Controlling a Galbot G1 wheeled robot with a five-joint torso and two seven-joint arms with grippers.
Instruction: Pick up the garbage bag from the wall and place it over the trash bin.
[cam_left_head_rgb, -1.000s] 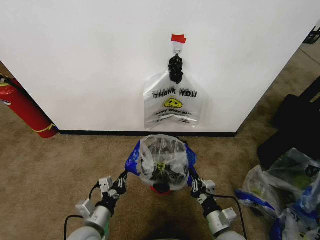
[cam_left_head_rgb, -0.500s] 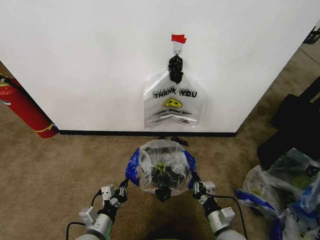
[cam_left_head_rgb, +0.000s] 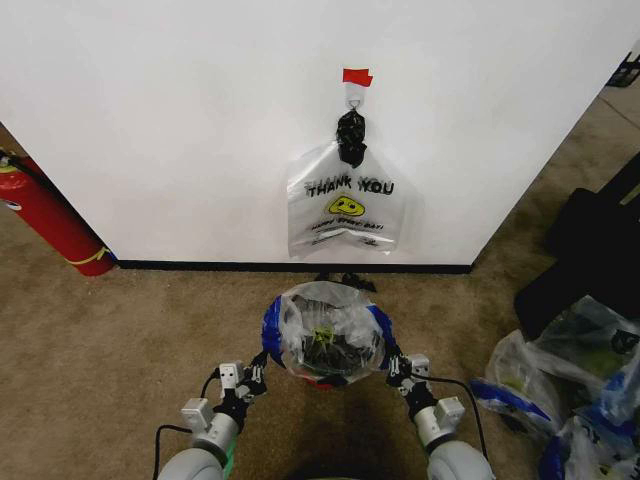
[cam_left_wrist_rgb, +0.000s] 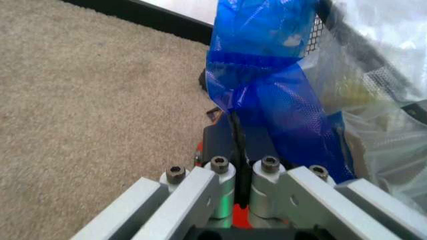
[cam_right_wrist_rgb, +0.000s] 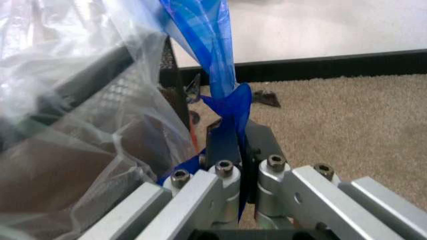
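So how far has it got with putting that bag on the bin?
Mostly there. The garbage bag is off the wall and draped over the trash bin, its mesh side showing through the plastic. In hand: the left gripper and right gripper each pinch a blue handle, jaws shut. Left: letting go with the bag settled. A second bag hangs on the wall.

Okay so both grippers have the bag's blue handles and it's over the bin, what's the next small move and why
Probably pull both handles a little lower. The left gripper and right gripper each pinch a blue handle, and the garbage bag already covers the trash bin mouth, but it balloons above the rim.
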